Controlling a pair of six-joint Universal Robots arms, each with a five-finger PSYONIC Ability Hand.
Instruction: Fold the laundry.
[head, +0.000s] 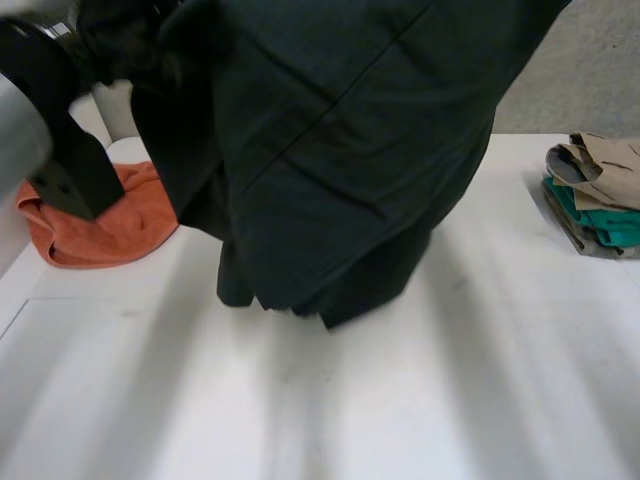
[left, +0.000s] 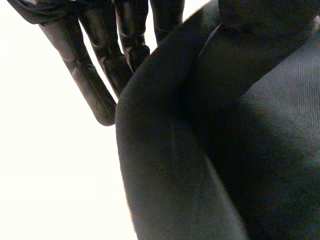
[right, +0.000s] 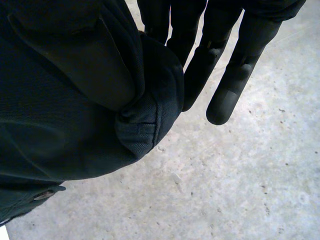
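Observation:
A dark, near-black garment (head: 340, 170) hangs in the air over the white table (head: 400, 400), its lower end down near the table's middle. My left arm (head: 60, 140) reaches in high at the left, level with the garment's top. In the left wrist view my left hand (left: 95, 95) has straight fingers, and a thick fold of the garment (left: 225, 150) is pinched beside them. In the right wrist view my right hand (right: 235, 75) also has straight fingers, and a bunched edge of the garment (right: 75, 100) is pinched beside them, high above the floor.
An orange cloth (head: 100, 225) lies crumpled at the table's left. A stack of folded clothes (head: 600, 195), tan over teal, sits at the right edge. A grey wall stands beyond the table's far edge.

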